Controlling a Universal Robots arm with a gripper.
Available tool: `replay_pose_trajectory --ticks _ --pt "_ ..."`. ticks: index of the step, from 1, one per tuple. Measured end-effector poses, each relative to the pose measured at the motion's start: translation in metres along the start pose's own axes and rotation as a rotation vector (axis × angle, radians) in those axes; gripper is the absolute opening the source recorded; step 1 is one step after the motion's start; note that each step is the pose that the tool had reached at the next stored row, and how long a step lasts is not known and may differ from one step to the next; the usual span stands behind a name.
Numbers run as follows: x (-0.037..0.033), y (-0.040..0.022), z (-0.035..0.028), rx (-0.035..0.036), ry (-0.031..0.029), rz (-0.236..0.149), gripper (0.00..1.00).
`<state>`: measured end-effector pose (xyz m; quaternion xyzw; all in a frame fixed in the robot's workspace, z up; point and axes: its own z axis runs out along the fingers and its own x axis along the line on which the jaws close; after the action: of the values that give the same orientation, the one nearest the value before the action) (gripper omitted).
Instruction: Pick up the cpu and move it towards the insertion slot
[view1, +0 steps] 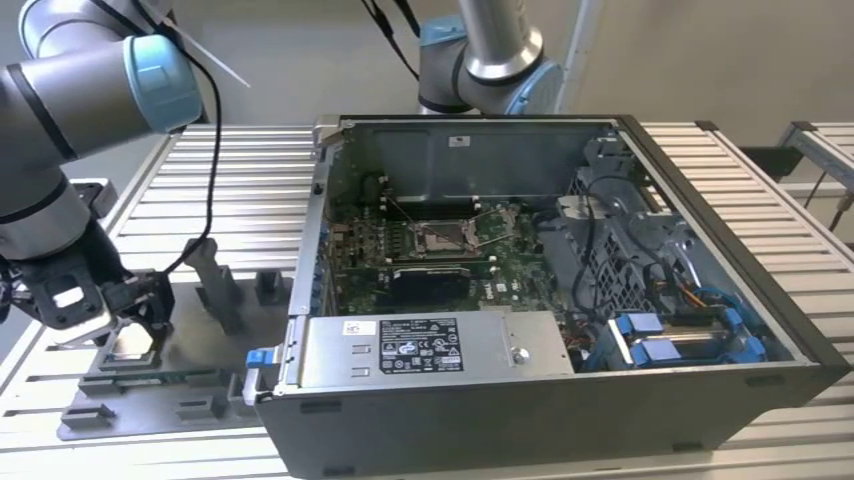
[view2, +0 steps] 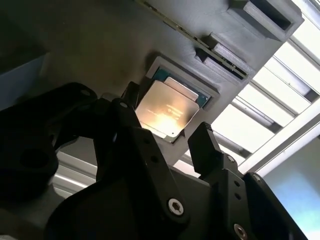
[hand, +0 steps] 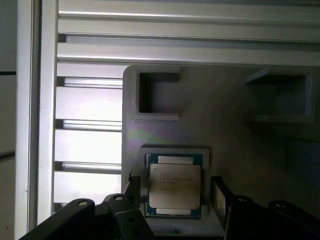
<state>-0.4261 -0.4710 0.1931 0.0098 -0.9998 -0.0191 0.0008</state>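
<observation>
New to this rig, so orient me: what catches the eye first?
The open computer case sits at the exterior view's right, the insertion slot shining amid its green board. At that view's left the end effector hangs open over the cpu in its grey tray.

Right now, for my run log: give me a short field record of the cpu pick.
gripper: open, fingers straddling the cpu
cpu: flat in its grey tray pocket, not lifted
insertion slot: inside the open computer case, to the exterior view's right of the tray
stage: cpu not yet gripped
</observation>
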Motion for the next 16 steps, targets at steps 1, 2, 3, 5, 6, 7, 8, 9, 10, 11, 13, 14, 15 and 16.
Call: replay_pose_trajectory --ticks 1,2,3,5,6,7,8,9,10,11,13,14,15,16 --pt "0.0002 0.0 0.0009 0.0 0.0 0.0 1.0" --pt "0.0003 -0.0001 0.0018 -0.0001 -0.0001 0.0 1.0" --pt "0.0004 -0.0001 0.0026 0.0 0.0 0.0 1.0" --pt "0.0005 -0.0001 0.0038 -0.0001 -0.0001 0.0 1.0" --pt "0.0005 -0.0001 0.0042 0.0 0.0 0.0 1.0" --pt "0.0005 -0.0001 0.0048 -0.0001 -0.0001 0.0 1.0" --pt "0.0005 -0.0002 0.0053 -0.0001 -0.0001 0.0 1.0" --pt "0.0005 -0.0002 0.0056 0.0 0.0 0.0 1.0" --pt "0.0006 -0.0002 0.0058 0.0001 0.0001 0.0 1.0" --pt "0.0006 -0.0002 0.0059 0.0001 0.0001 0.0 1.0" --pt "0.0006 -0.0002 0.0061 -0.0001 -0.0001 0.0 1.0" --pt "0.0006 -0.0002 0.0061 0.0 -0.0001 0.0 1.0" --pt "0.0005 -0.0002 0.0061 -0.0001 -0.0001 0.0 1.0" --pt "0.0005 -0.0002 0.0061 0.0 -0.0001 0.0 1.0"
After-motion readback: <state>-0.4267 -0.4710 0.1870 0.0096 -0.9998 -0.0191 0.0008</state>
